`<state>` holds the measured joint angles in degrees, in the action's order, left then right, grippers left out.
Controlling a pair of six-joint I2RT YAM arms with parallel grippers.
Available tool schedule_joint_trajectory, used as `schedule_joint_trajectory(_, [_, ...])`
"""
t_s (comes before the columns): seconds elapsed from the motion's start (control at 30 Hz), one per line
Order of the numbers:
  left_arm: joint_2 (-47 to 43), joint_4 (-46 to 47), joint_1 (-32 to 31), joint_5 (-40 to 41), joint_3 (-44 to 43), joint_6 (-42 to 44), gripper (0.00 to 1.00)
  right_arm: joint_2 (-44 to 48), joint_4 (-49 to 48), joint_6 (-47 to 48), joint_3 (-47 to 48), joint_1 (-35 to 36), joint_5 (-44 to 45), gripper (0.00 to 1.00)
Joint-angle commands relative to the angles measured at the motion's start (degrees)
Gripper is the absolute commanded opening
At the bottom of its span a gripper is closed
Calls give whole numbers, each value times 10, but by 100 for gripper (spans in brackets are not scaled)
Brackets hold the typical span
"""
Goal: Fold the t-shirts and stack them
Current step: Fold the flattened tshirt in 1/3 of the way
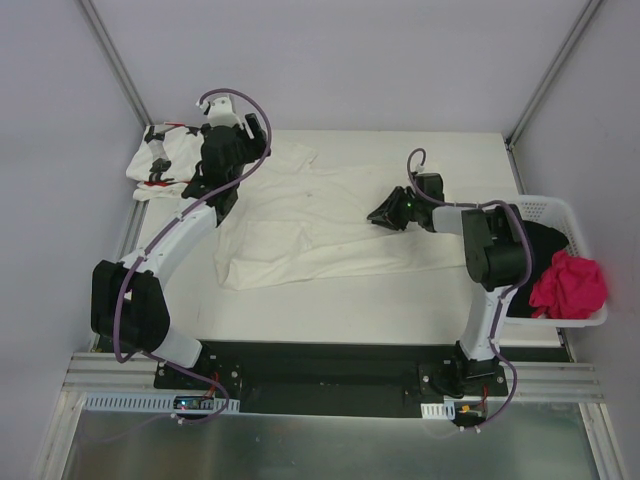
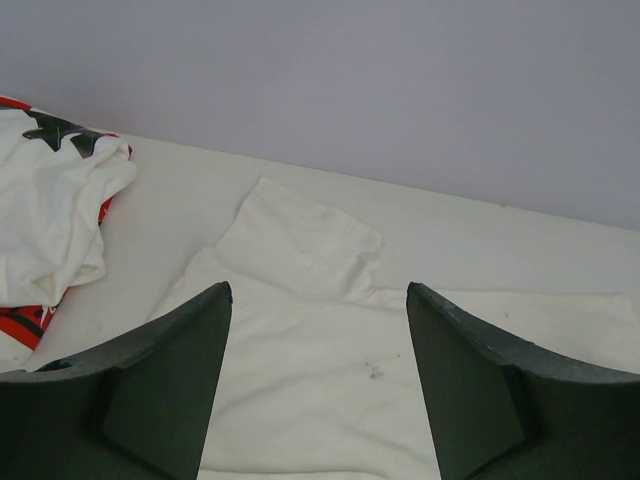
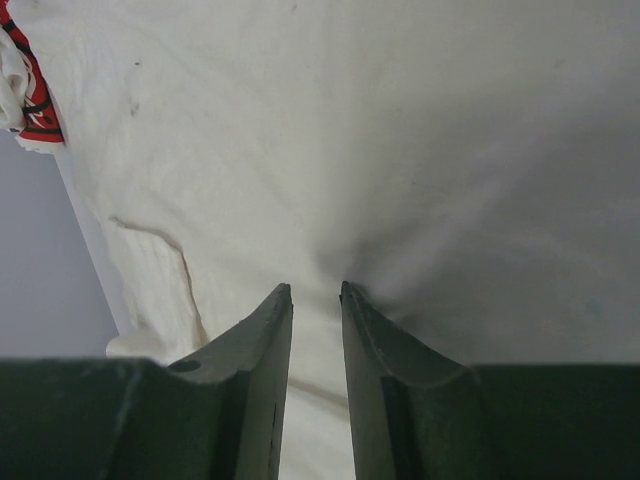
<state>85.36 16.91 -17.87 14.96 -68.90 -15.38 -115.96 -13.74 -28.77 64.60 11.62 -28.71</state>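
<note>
The large cream-white t-shirt (image 1: 320, 225) lies spread flat across the middle of the table. The white t-shirt with black stars and red marks (image 1: 160, 165) is crumpled at the far left corner. My left gripper (image 1: 249, 136) hangs open over the cream shirt's left part, with nothing between its fingers; its wrist view shows the cream cloth (image 2: 310, 380) below the gripper (image 2: 318, 290) and the star shirt (image 2: 50, 200) to the left. My right gripper (image 1: 380, 214) is at the cream shirt's right side. Its jaws (image 3: 315, 288) stand slightly apart on the cream cloth (image 3: 350, 130), and creases run out from the tips.
A white perforated basket (image 1: 560, 208) stands at the table's right edge, holding a red cloth (image 1: 568, 285) and a dark one (image 1: 545, 245). Grey walls close in the back and both sides of the table.
</note>
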Motion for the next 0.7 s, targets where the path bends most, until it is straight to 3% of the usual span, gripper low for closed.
schedule_joint_trajectory(0.0, [-19,27,11,-5,-26,16,70,51,27,6,-60,-9,27,30])
schedule_joint_trajectory(0.33, [-25,34,13,-8,-19,19,70,154,40,20,-181,-14,42,31])
schedule_joint_trajectory(0.67, [66,77,33,-56,-29,32,71,183,78,28,-89,-19,18,33])
